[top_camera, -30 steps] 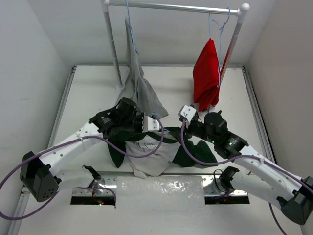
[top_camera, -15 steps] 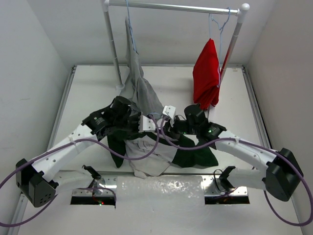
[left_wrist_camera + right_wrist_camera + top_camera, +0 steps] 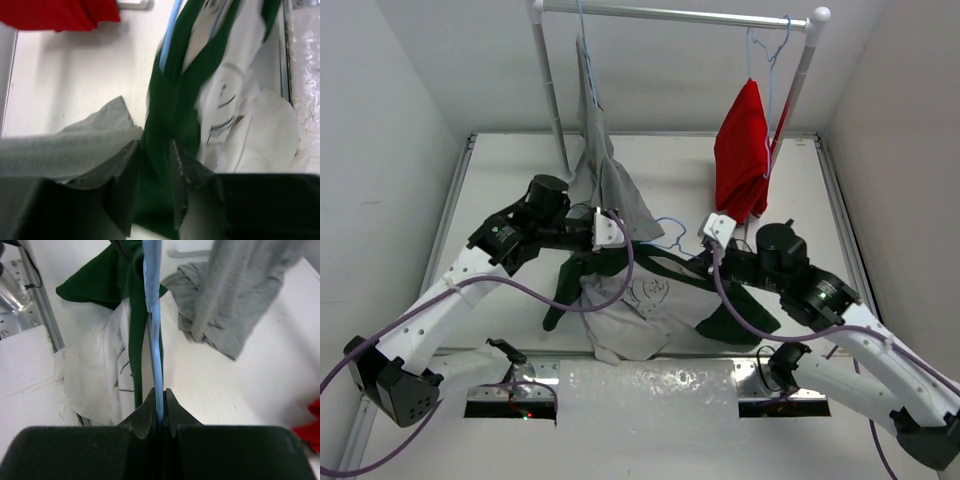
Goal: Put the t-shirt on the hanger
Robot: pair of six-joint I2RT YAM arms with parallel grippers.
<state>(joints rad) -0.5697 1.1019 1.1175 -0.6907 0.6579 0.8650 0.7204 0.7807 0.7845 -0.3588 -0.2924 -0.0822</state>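
Note:
The t-shirt (image 3: 645, 295), dark green with a white printed front, lies bunched at the table's near middle, its collar edge lifted between both arms. The pale-blue hanger (image 3: 670, 235) shows its hook just above the collar; the rest is partly hidden inside the shirt. My right gripper (image 3: 701, 256) is shut on the hanger (image 3: 152, 315) wire, pinched between the jaws of the right gripper (image 3: 159, 407). The left gripper (image 3: 615, 243) is at the shirt's left shoulder. Its jaws, seen at the left gripper (image 3: 152, 170), stand narrowly apart with dark green t-shirt (image 3: 170, 100) cloth filling the gap.
A grey garment (image 3: 605, 180) hangs from the rack (image 3: 670, 14) down onto the table beside my left arm. A red garment (image 3: 740, 160) hangs on another hanger at the right. A crinkled clear sheet (image 3: 650, 385) lies along the near edge.
The right gripper has shut on the hanger wire and drawn back to the right. The left arm has moved up, and the hanger's hook now shows.

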